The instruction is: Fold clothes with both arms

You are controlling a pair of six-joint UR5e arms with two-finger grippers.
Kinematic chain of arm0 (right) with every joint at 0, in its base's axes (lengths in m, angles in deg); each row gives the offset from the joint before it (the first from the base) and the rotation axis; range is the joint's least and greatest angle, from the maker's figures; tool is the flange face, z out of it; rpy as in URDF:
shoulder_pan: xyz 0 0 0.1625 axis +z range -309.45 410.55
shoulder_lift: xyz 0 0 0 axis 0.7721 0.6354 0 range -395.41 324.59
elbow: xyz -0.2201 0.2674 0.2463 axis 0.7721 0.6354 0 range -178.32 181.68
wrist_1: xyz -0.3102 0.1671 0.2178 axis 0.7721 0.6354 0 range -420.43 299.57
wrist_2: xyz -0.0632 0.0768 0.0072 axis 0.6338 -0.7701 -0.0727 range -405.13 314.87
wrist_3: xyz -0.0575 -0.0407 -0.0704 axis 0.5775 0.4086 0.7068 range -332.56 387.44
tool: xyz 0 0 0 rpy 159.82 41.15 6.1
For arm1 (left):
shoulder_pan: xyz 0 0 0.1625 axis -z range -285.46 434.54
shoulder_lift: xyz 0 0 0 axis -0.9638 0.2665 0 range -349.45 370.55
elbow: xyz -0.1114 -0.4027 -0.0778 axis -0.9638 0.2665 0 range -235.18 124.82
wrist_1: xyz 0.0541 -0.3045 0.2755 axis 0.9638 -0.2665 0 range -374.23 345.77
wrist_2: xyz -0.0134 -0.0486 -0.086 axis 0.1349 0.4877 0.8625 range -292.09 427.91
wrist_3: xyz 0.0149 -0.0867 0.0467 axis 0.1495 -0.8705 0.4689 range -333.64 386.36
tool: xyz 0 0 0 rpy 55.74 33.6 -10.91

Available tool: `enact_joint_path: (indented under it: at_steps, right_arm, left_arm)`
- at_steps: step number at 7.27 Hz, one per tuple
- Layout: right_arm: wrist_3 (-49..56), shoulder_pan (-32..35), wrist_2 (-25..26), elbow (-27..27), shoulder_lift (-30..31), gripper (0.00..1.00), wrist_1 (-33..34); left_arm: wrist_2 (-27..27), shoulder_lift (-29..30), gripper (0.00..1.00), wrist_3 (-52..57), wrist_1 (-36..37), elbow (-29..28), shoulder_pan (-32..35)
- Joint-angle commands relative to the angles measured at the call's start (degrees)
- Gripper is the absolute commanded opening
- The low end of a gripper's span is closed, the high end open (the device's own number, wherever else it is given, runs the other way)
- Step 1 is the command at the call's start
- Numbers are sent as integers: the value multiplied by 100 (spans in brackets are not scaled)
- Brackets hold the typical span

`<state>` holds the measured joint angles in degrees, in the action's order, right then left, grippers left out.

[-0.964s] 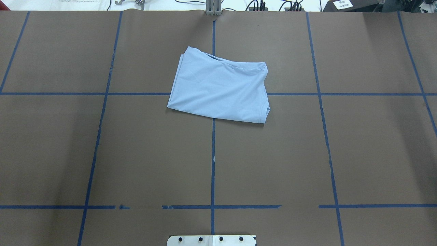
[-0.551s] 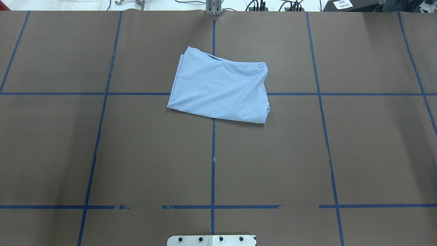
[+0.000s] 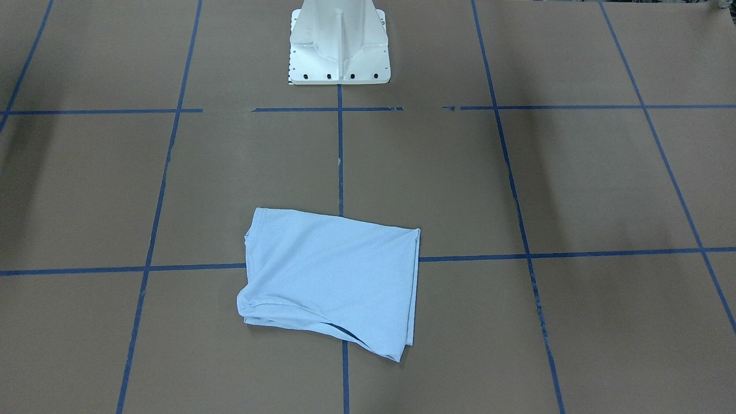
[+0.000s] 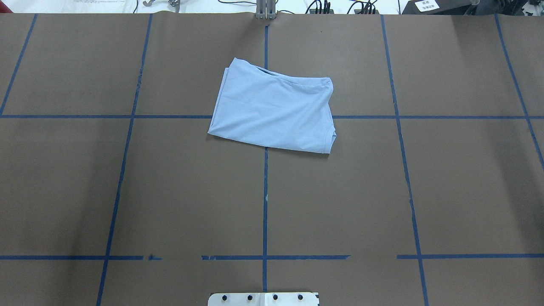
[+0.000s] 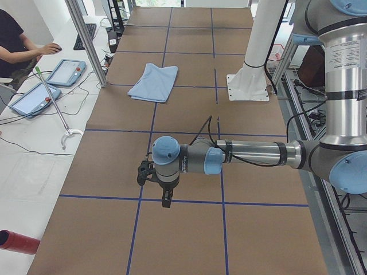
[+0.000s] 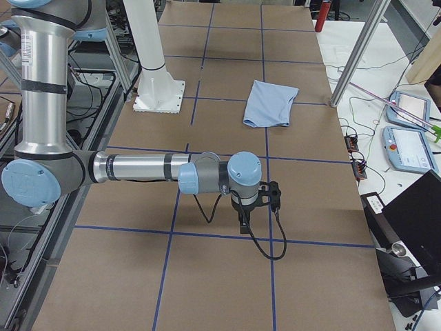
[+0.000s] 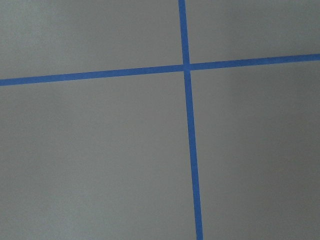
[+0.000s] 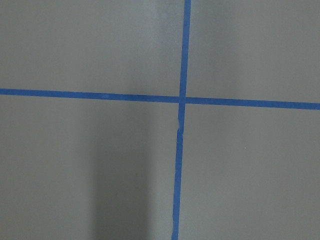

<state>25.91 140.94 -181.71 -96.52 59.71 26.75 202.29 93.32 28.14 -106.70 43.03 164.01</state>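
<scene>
Left fingers [image 5: 166,200], right fingers [image 6: 244,225]: can't tell open or closed, nothing seen held. Hovering high over table [image 4: 127,191], well apart from folded shirt [image 4: 272,112] lying mid-table, toward far edge. Looks finished; at most, squaring skewed edges next.

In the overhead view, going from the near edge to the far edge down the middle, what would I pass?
White base plate → light blue T-shirt → metal bracket

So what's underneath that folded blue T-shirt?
The T-shirt lies on the brown table cover, over where two blue tape lines meet. Their crossing is covered, as is anything between its folded layers.
</scene>
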Motion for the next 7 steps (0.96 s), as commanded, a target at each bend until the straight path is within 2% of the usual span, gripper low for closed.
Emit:
enact_joint_path:
  at_steps: [1,6,7]
  right_arm:
    - [-5,-4,0,20,-12,100,0]
    - [-5,5,0,29,-20,100,0]
    - [-5,-4,0,29,-20,100,0]
  left_arm:
    - [0,11,100,-3,0,5,0]
    - [-35,37,100,-12,26,58,-9]
    - [-44,247,100,-20,26,-64,-9]
